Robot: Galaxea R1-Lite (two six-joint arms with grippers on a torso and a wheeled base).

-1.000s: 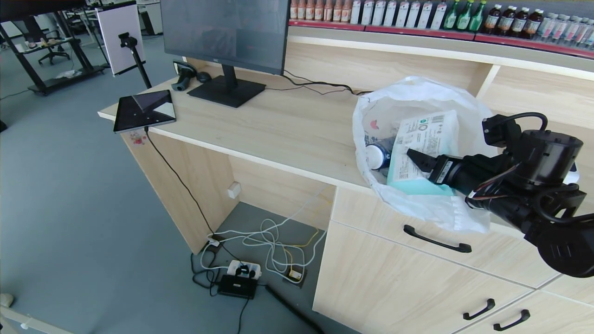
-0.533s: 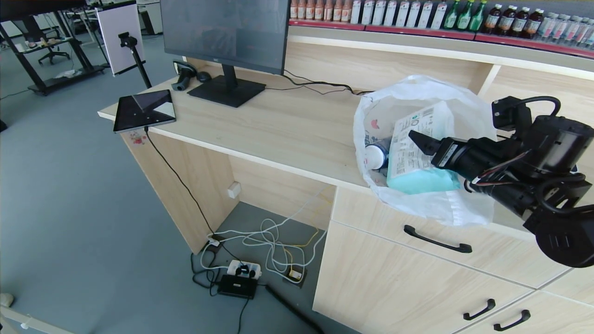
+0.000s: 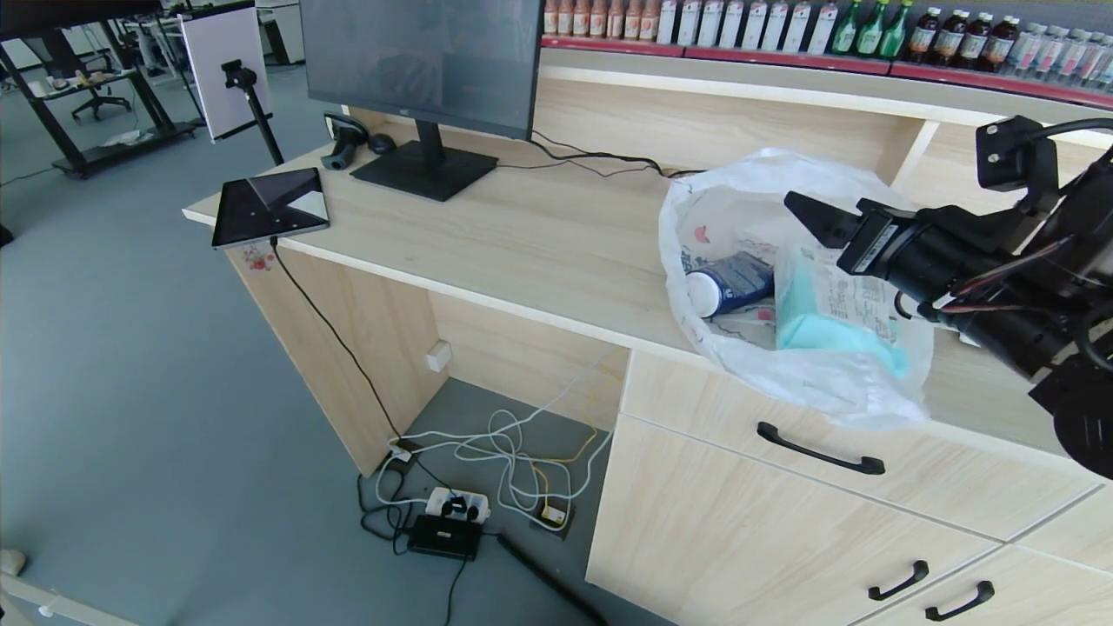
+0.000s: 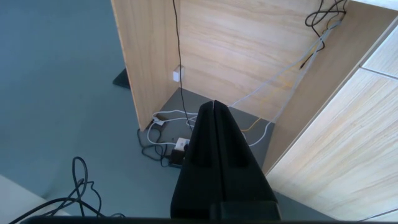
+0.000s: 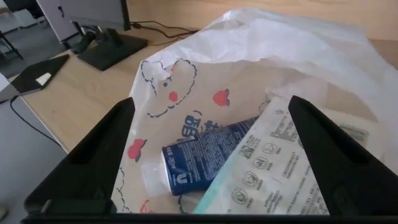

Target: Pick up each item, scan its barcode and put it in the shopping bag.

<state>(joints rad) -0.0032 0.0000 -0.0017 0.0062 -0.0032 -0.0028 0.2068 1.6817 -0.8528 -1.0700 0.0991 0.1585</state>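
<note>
Right gripper (image 3: 804, 213): spread wide, empty, lifted toward 1 o'clock.
Teal pack (image 3: 826, 332): dropped into shopping bag (image 3: 696, 196), apparently settled; bagged.
Left gripper (image 4: 214, 127): pressed together, empty.

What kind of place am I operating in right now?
Probably a shop checkout, perhaps a mock-up: a shelf of bottled drinks runs behind the wooden counter, which carries a monitor, a handheld barcode scanner and a part-filled shopping bag.

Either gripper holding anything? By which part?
Nothing is held. The right gripper is open above the shopping bag, the teal pack lying loose inside. The left gripper is shut on nothing.
</note>
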